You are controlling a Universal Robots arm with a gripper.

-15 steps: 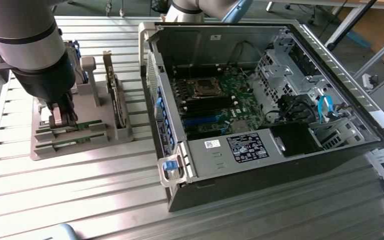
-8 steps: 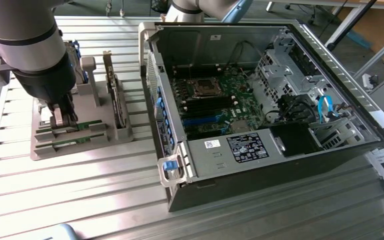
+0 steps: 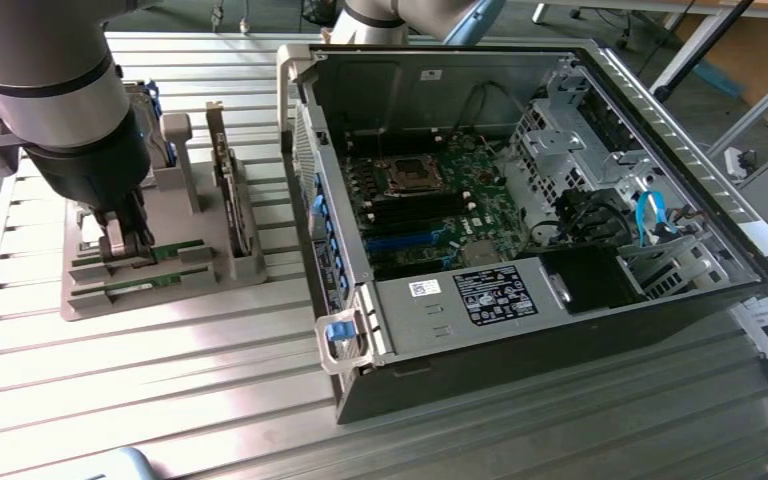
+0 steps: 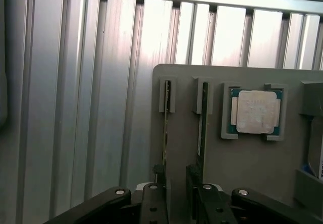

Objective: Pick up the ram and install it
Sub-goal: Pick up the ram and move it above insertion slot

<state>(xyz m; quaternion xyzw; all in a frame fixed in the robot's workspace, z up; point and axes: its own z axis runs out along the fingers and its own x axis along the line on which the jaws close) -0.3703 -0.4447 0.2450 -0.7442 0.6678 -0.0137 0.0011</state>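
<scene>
Jaws stand part open with nothing clamped. The gripper sits low over the grey holder. Just ahead, the ram stands on edge in its slot, long axis running straight past the fingers, its middle right at them; whether it lies between them I cannot tell. A thinner second stick runs parallel beside it. The arm stands near-vertical at the exterior view's left, well apart from the open computer case.
</scene>
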